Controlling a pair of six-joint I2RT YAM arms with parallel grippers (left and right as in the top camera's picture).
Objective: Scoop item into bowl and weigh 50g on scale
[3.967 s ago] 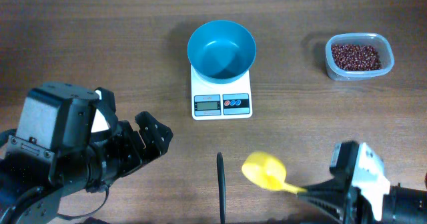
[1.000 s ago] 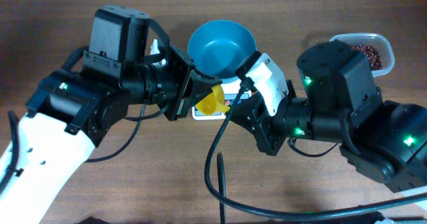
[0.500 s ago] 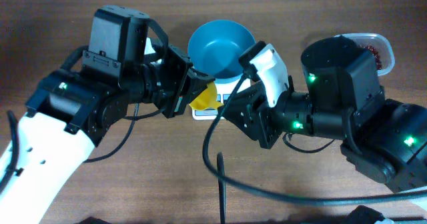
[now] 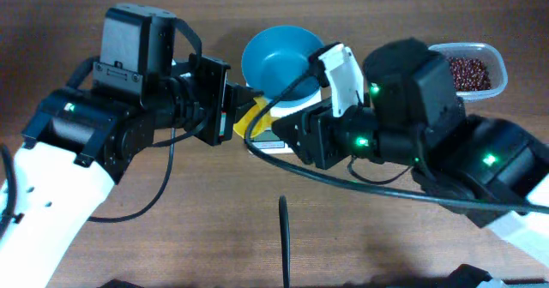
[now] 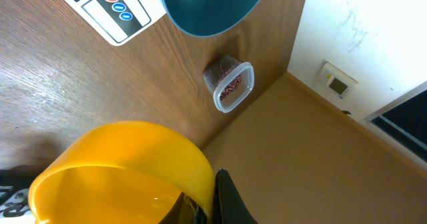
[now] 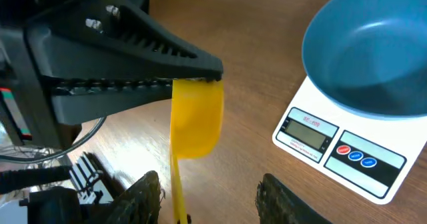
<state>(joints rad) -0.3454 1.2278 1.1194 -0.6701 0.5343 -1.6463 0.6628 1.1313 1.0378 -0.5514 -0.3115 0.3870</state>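
- Yellow scoop [image 6: 195, 117]: the left gripper [image 6: 210, 76] has its fingers closed on the rim of the cup. The scoop's long axis runs from the cup down the handle toward the right gripper [image 6: 210, 184]. That gripper's fingers stand apart, with the handle between them and close to one; contact cannot be told.
- Scale [image 6: 337, 151]: just beyond both grippers, its display strip and buttons turned toward them.
- Bowl [image 6: 373, 57]: seated on the scale, mouth upward.
- Beans [image 4: 472, 68]: farthest from the grippers, past the right arm, heaped in a clear tub [image 4: 467, 45].
- Surface: brown wood-grain table [image 4: 171, 245]. The left wrist view shows a white wall [image 5: 360, 24] with a switch plate [image 5: 333, 83] beyond it.
- Change: four seconds ago both arms lay low at the near edge, the scoop's handle at the right gripper. Now both have risen to the scale, and the left gripper holds the cup.
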